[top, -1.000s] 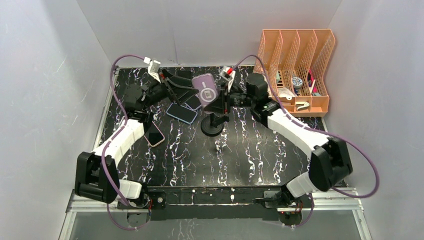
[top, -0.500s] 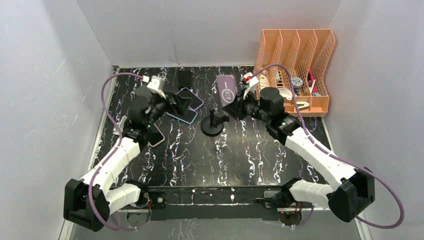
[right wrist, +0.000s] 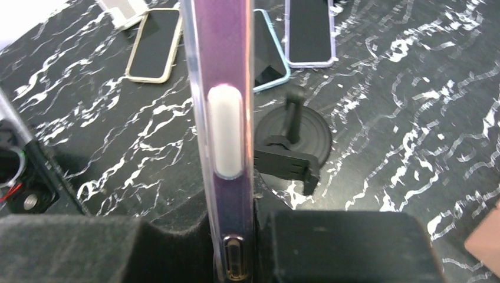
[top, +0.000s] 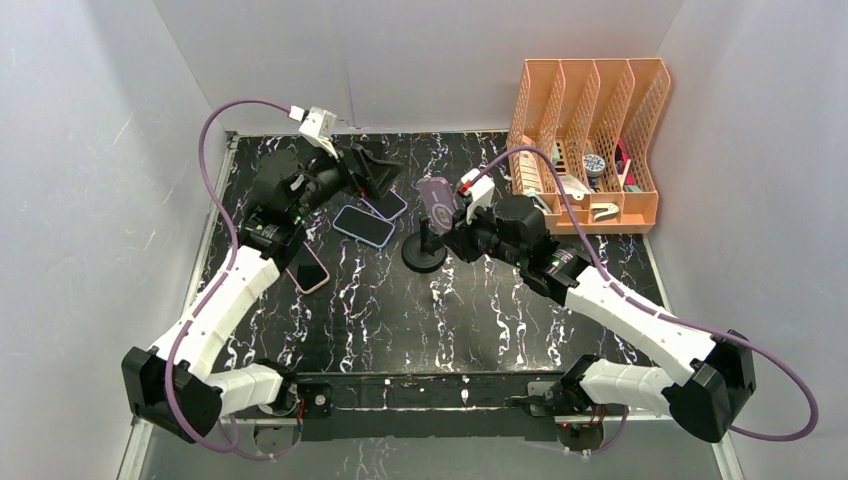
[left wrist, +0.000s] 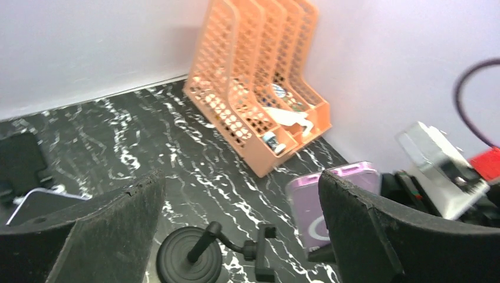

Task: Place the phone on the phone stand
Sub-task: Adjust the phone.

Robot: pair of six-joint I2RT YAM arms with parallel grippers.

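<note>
Just right of the phone stand, mid-table: right gripper clamps the purple phone, held upright. Left gripper left of centre, toward the back, jaws spread, empty. Step: approach. Next: left gripper grasps phone's free end.

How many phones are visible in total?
4. Purple phone in the right pincer by the stand; blue-edged phone, lilac-edged phone and beige-edged phone flat on the table, left of it. Others may be hidden.
</note>
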